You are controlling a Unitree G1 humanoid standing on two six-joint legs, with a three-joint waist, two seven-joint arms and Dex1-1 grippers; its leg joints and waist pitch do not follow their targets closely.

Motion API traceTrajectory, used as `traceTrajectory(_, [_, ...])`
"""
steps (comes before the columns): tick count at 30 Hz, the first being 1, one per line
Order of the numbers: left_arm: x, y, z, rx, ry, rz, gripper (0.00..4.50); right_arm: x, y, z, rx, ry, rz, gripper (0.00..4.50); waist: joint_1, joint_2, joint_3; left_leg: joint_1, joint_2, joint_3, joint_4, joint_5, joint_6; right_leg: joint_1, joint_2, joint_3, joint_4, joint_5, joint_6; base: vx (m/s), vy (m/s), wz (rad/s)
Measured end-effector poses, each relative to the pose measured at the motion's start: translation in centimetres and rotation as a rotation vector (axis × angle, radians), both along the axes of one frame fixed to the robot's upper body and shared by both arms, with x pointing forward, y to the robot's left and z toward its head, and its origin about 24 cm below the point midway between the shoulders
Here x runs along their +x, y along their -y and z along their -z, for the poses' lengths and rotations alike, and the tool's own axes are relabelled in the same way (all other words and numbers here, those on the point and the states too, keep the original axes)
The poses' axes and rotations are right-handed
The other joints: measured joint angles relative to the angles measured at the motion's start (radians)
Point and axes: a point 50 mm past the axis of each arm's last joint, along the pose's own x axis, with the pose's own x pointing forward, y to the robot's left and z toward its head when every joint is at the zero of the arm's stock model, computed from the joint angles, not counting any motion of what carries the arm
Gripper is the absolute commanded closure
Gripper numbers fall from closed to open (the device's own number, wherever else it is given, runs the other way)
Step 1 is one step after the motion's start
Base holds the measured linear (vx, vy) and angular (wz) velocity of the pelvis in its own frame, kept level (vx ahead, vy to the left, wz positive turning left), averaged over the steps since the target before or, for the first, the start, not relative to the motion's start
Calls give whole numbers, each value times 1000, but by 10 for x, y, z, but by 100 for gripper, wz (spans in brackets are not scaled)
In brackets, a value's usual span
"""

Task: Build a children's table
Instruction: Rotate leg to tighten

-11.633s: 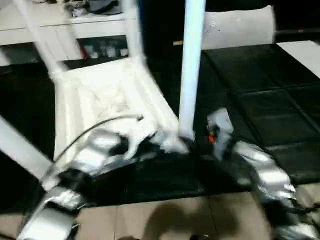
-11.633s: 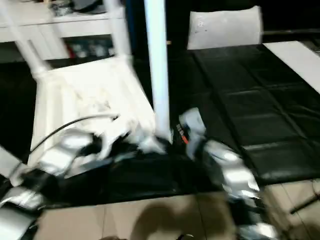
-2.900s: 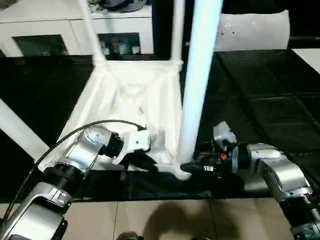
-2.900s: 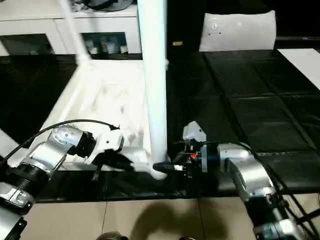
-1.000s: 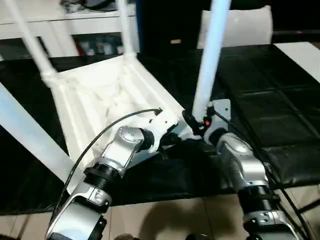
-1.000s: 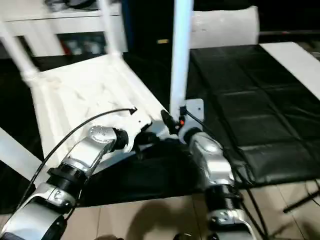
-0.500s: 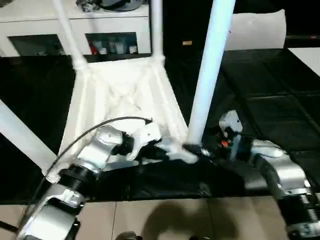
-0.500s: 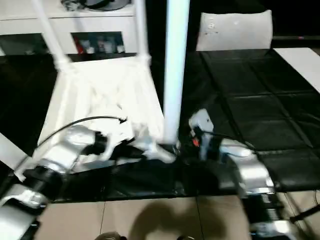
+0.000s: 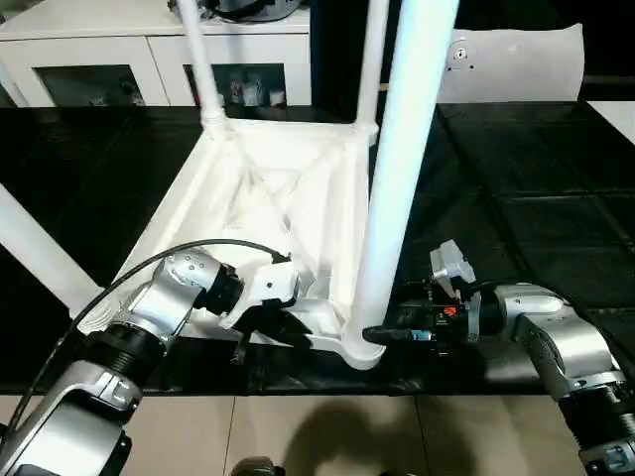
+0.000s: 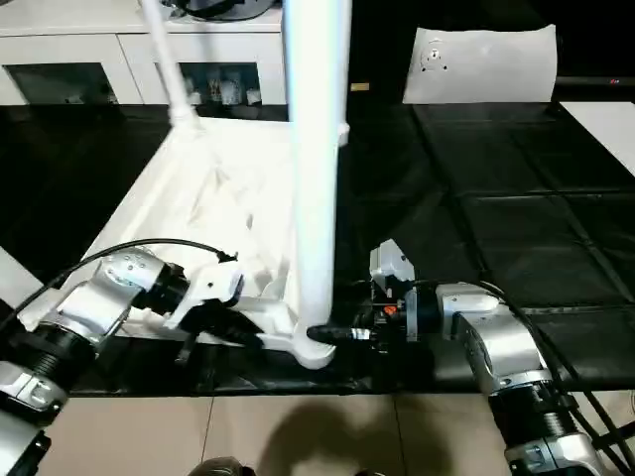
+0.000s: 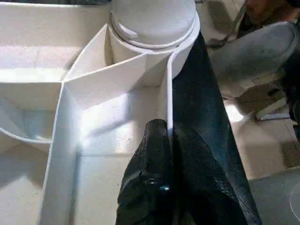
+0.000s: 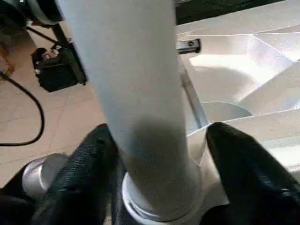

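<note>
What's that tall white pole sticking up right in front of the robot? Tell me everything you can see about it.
It is a table leg: a long, smooth white tube, plastic by its look, standing nearly upright. Its foot sits in a round socket at the near corner of the upside-down white tabletop, on the black work table. The right gripper has a black finger on either side of its base. The left gripper pinches the tabletop's thin edge wall near that socket, not the leg.
</note>
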Motion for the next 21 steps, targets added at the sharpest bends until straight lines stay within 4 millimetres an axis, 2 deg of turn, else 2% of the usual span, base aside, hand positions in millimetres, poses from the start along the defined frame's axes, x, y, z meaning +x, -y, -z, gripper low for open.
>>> traceTrajectory(4, [1, 0, 0, 3, 0, 7, 450, 0, -2, 1, 1, -3, -12, 180, 0, 0, 0, 0, 0, 0, 0, 0, 0, 0, 0, 0, 0, 0, 0, 0, 0, 0])
traceTrajectory(6, [1, 0, 0, 4, -1, 7, 450, -1, -4, 2, 1, -6, -21, 210, 1, 0, 0, 0, 0, 0, 0, 0, 0, 0, 0, 0, 0, 0, 0, 0, 0, 0])
traceTrajectory(8, [1, 0, 0, 4, -1, 6, 450, -1, -6, 2, 4, -8, -28, 217, 1, 0, 0, 0, 0, 0, 0, 0, 0, 0, 0, 0, 0, 0, 0, 0, 0, 0])
traceTrajectory(10, [1, -1, 0, 6, -2, 6, 450, -1, -7, 2, 7, -9, -30, 243, 1, 0, 0, 0, 0, 0, 0, 0, 0, 0, 0, 0, 0, 0, 0, 0, 0, 0])
traceTrajectory(17, [1, 0, 0, -1, -11, -2, 450, -2, -8, 3, 14, -15, -15, 256, 1, 0, 0, 0, 0, 0, 0, 0, 0, 0, 0, 0, 0, 0, 0, 0, 0, 0])
traceTrajectory(21, [4, 1, 2, -6, -14, -74, 450, -3, -12, 7, 39, -9, 82, 257, -3, 0, 0, 6, 0, 1, 0, -2, -5, 3, 0, 0, 0, 1, 1, 0, 0, 0])
